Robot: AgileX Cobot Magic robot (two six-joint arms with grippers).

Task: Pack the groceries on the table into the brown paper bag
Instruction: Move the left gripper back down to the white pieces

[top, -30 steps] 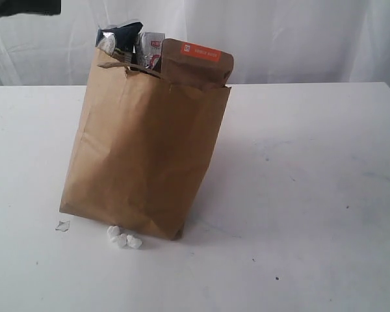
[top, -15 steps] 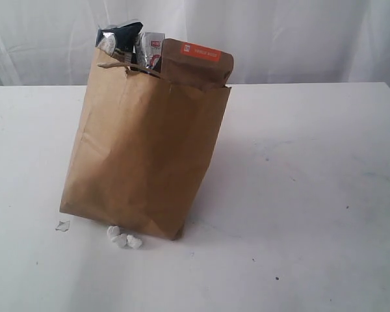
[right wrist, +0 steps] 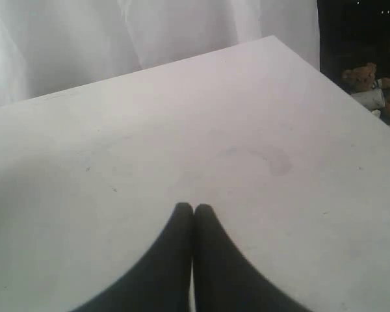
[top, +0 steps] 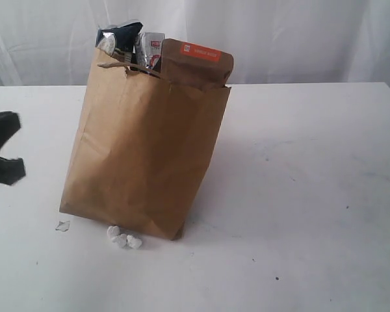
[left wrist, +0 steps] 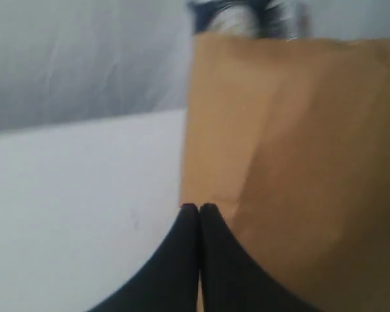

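Left hand (left wrist: 199,208) (closed) faces brown paper bag (top: 143,156) holding orange-labelled brown pouch (top: 198,65).

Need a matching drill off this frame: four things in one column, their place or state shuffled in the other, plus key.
Column 1
1. brown paper bag
2. orange-labelled pouch
3. white bits
4. left gripper

Column 2
A. sticks out of the bag's top
B. shut, holding nothing, facing the bag's side
C. stands on the table, packed full
D. lie on the table at the bag's front base

Pairs: 1-C; 2-A; 3-D; 4-B
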